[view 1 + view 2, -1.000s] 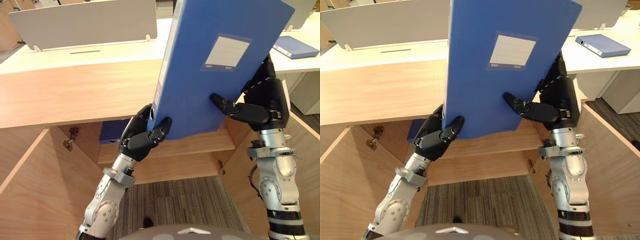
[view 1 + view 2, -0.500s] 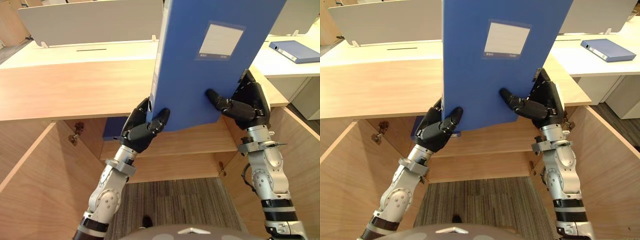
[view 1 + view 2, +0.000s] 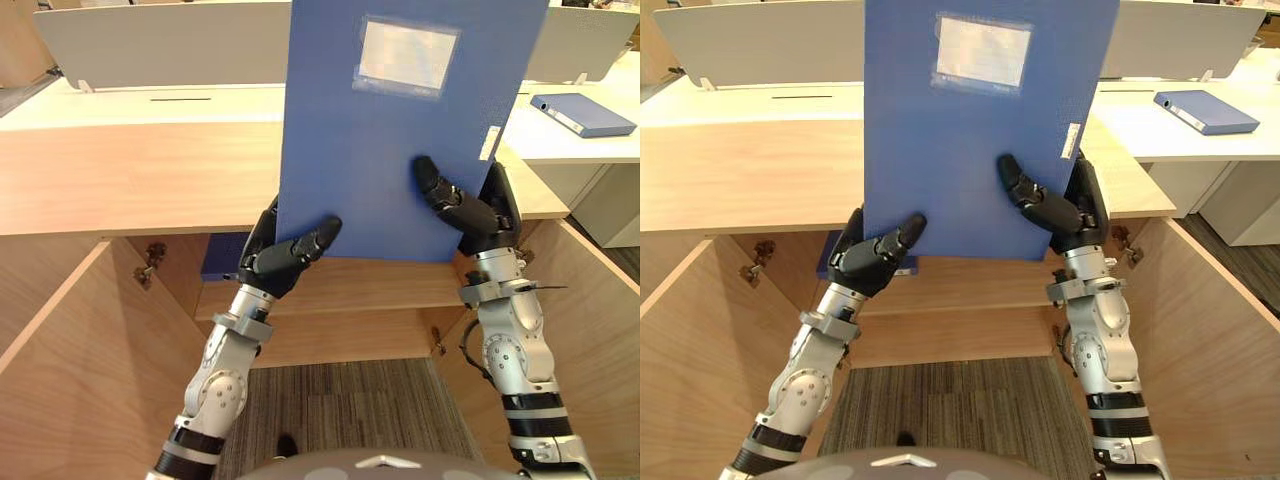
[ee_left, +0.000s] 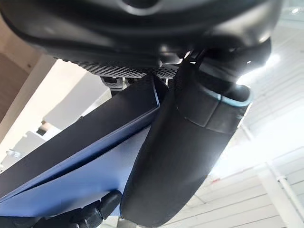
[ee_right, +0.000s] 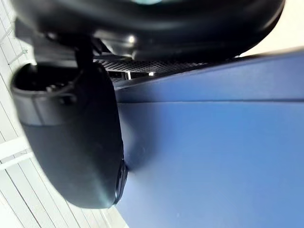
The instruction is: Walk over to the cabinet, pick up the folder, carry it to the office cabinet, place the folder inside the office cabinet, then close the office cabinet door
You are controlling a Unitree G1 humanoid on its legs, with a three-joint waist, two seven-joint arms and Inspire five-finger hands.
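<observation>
Wood makes up the big office cabinet [image 3: 120,190] under the desk top, and its two doors [image 3: 60,360] stand wide open. We hold the blue folder [image 3: 390,140] upright in the air, above the cabinet's top board and in front of the shelf [image 3: 390,285].

We think the job now is to put the folder inside. To do it well, we should bring it down low, tip it so it fits under the top board, and slide it onto the shelf next to the other blue folder [image 3: 222,262] lying there. We should not bump the top edge.

Our left hand [image 3: 272,265] grips the folder's lower left corner. Our right hand [image 3: 480,215] grips its lower right edge. On each hand the thumb lies on the front and the fingers [image 3: 497,195] go round the back, pinching the folder.
</observation>
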